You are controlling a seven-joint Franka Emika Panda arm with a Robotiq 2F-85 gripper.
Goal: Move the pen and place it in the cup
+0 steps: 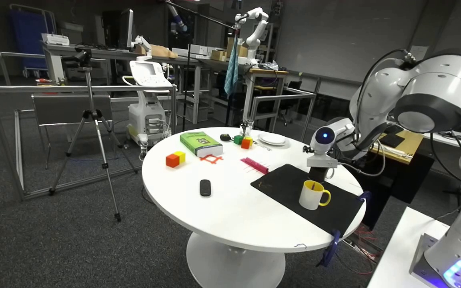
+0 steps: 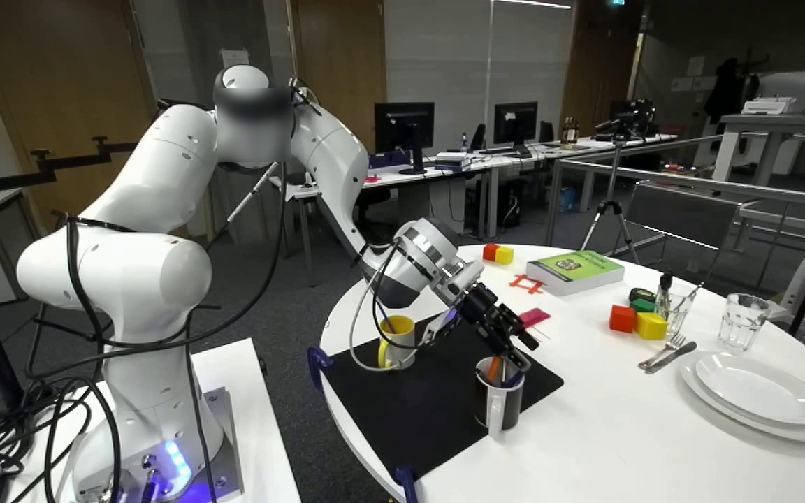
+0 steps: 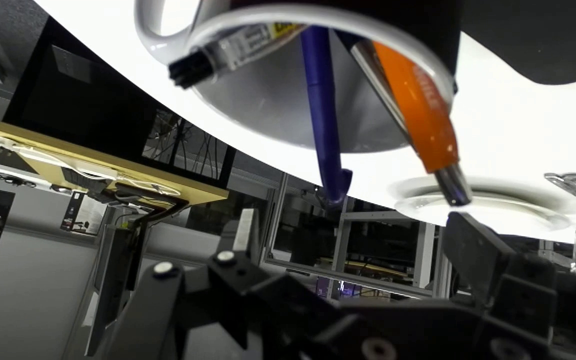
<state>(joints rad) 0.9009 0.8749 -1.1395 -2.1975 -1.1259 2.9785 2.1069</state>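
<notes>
The dark cup (image 2: 512, 405) stands upright near the edge of the black mat; a white handle shows on it. It also shows in an exterior view (image 1: 317, 174), partly hidden. In the wrist view it holds a purple-blue pen (image 3: 322, 90), an orange pen (image 3: 423, 115) and a black-capped marker (image 3: 193, 67). The white mug with yellow inside (image 2: 399, 342) stands on the mat and holds a dark pen (image 1: 313, 186). My gripper (image 3: 353, 220) is open and empty, tilted down at the dark cup's pens (image 2: 495, 370). The pen ends point toward the gap between its fingers.
The black mat (image 1: 278, 182) is clamped to the round white table (image 1: 230, 216) by blue clamps (image 1: 330, 250). Plates (image 2: 759, 395), cutlery (image 2: 668, 355), glasses (image 2: 741, 321), coloured blocks (image 2: 622, 318), a green book (image 2: 574, 272) and a black remote-like object (image 1: 205, 187) are on the table.
</notes>
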